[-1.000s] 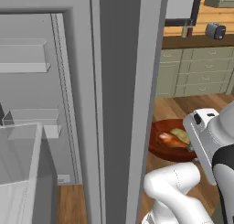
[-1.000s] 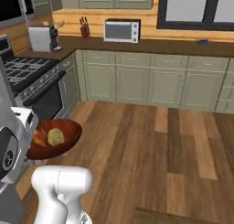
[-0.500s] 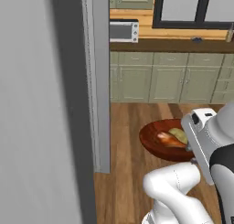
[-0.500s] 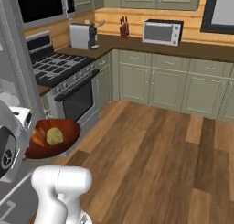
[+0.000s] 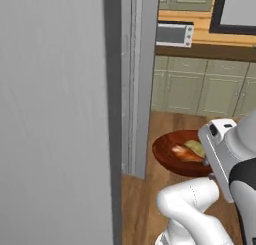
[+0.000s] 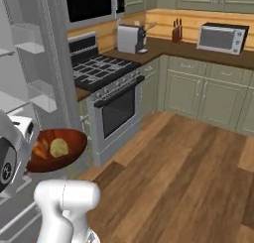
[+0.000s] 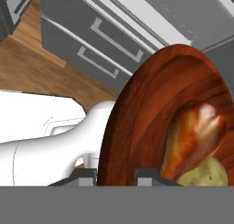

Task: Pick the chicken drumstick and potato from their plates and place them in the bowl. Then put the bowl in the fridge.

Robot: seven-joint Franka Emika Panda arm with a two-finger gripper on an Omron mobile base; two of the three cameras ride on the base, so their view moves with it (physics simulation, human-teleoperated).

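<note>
My gripper (image 7: 116, 177) is shut on the rim of the glossy reddish-brown bowl (image 7: 151, 113), one fingertip on each side of the rim. Inside the bowl lie the orange-brown chicken drumstick (image 7: 192, 136) and the pale potato (image 7: 204, 175), touching each other. From the left the bowl (image 5: 175, 156) hangs in front of my white hand with the drumstick (image 5: 182, 152) and potato (image 5: 198, 148) in it, just right of the grey fridge (image 5: 55, 114). From the right the bowl (image 6: 69, 155) holds the potato (image 6: 58, 147) and drumstick (image 6: 40, 151). The plates are out of view.
The fridge's whitish shelves (image 6: 27, 48) stand at the left. A stove (image 6: 106, 76) sits close behind the bowl. A coffee machine, knife block (image 6: 177, 32) and microwave (image 6: 221, 37) line the counter over green cabinets (image 6: 213, 95). Open wood floor (image 6: 188, 172) lies to the right.
The base has turned, so both base views have swung: the fridge interior left the left view and the stove came close in the right. The bowl stays gripped with both foods inside.
</note>
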